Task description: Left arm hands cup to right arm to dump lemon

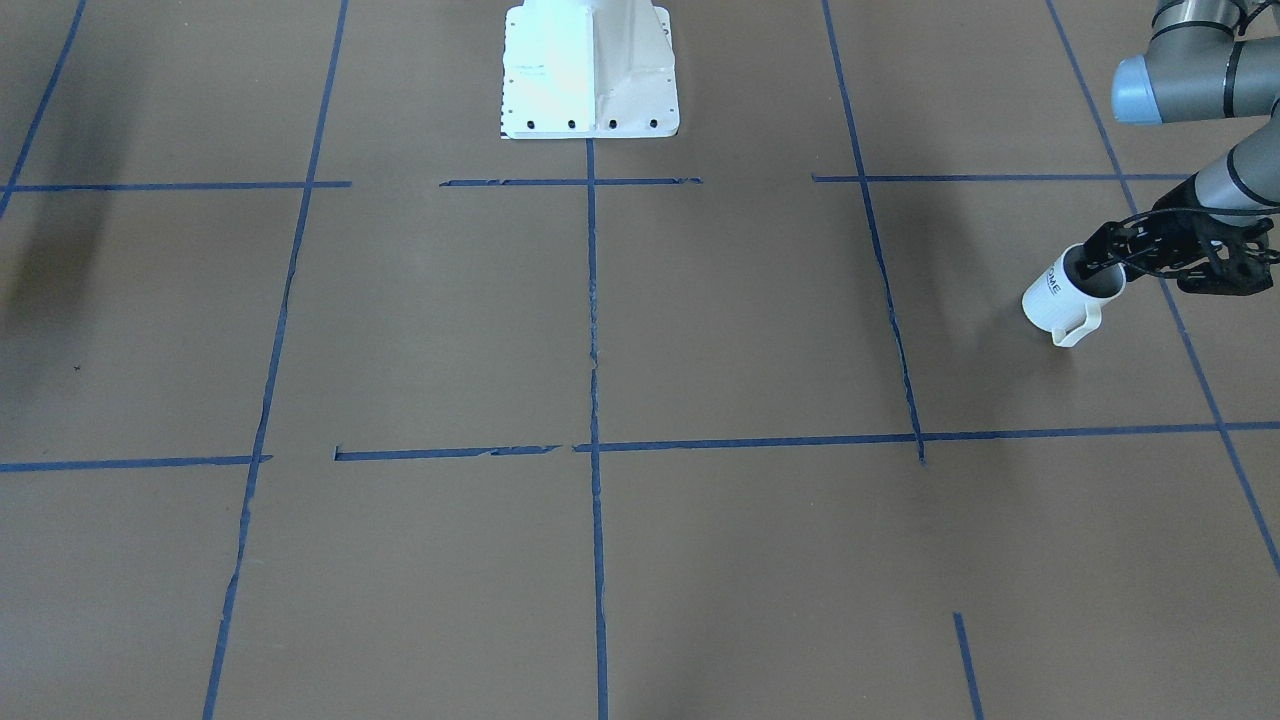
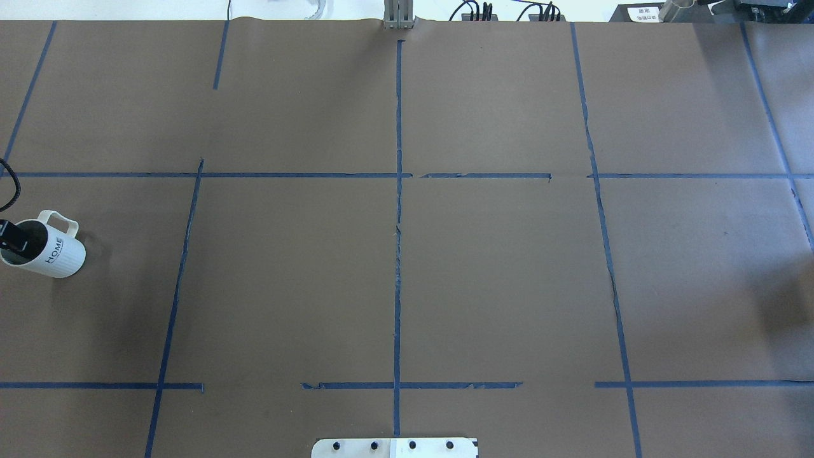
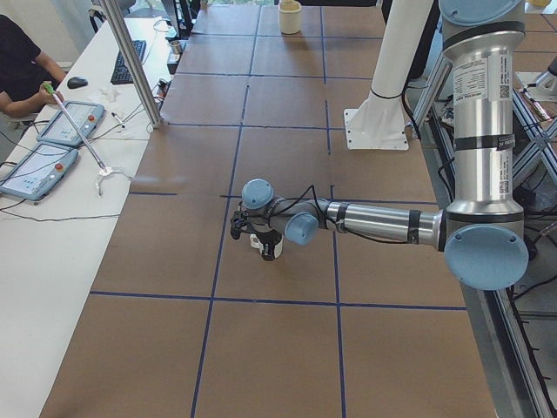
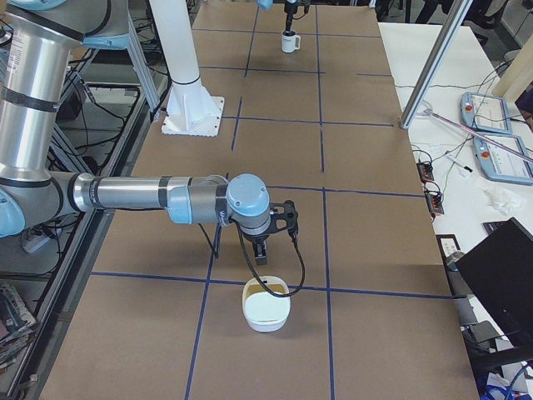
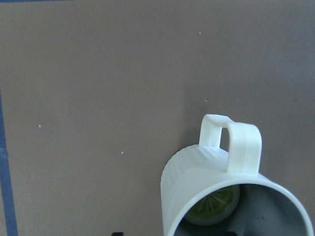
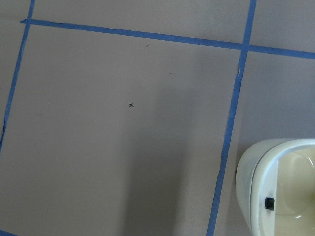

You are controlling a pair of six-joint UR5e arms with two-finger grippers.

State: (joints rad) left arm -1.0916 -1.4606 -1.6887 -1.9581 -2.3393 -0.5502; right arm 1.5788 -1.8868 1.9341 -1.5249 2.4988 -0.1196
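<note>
At table's left end, you see cup [image 1: 1058, 298] standing, lemon slice [image 5: 212, 206] inside. Left gripper [image 1: 1102, 265] closing at its rim, one finger inside mouth. Right gripper [image 4: 260, 252] over cream bowl [image 4: 266, 323], open.

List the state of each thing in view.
cup: apparently standing on the table, left gripper at its rim
lemon slice: lying in the cup's bottom
left gripper: one finger inside the cup; still open, closing
right gripper: above the bowl; open
bowl: upright, nothing visible inside
</note>
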